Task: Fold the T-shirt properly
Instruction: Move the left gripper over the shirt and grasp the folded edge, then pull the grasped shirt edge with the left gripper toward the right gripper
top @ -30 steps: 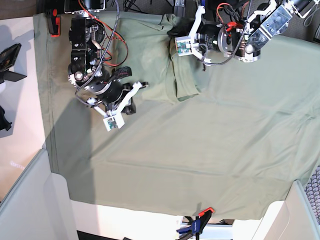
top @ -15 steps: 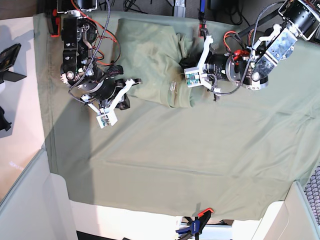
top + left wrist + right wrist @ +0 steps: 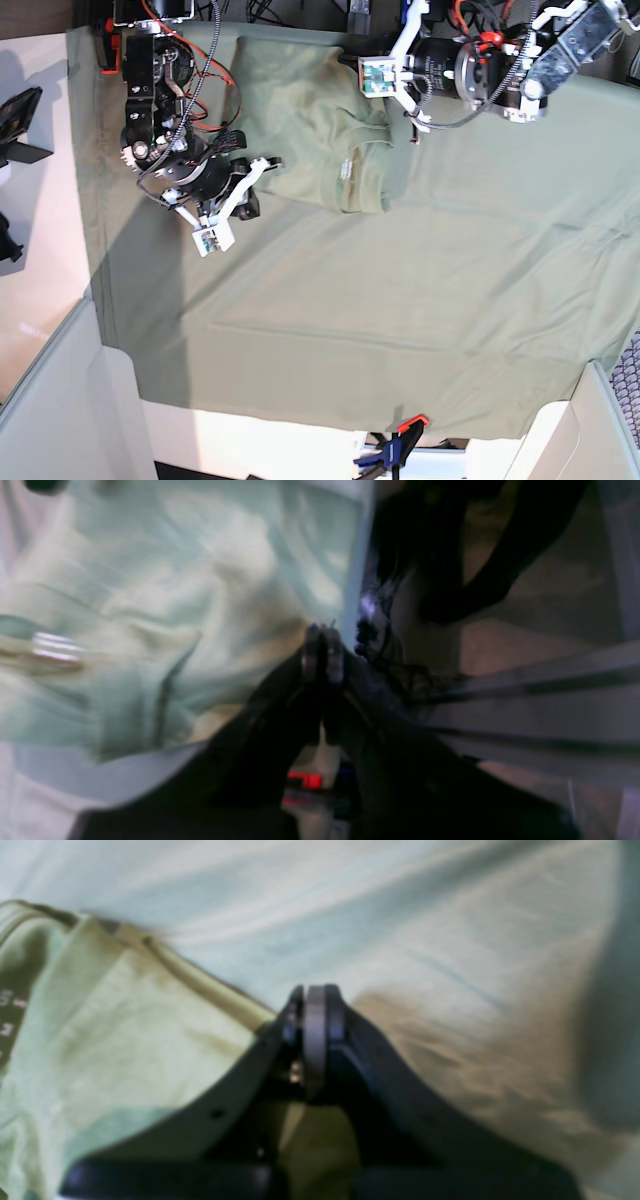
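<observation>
Base view is showing the T-shirt [image 3: 310, 125] lying bunched as a partly folded pad near the far edge of the tabletop, left of centre, on the green tablecloth [image 3: 400, 300]. The right gripper [image 3: 262, 175] is sitting at the shirt's left edge; in the right wrist view its jaws are meeting with nothing visibly between them, cloth lying just beside them. The left gripper [image 3: 352, 60] is hanging at the far edge by the shirt's far right corner, jaws pressed together; whether fabric is caught there is too blurred to tell. Judging by this, a fold is being set down and tidied. The next move is probably calling for a fresh pinch on a loose edge. The tablecloth is covering most of the tabletop, and a clamp [image 3: 392, 450] is gripping its near edge.
</observation>
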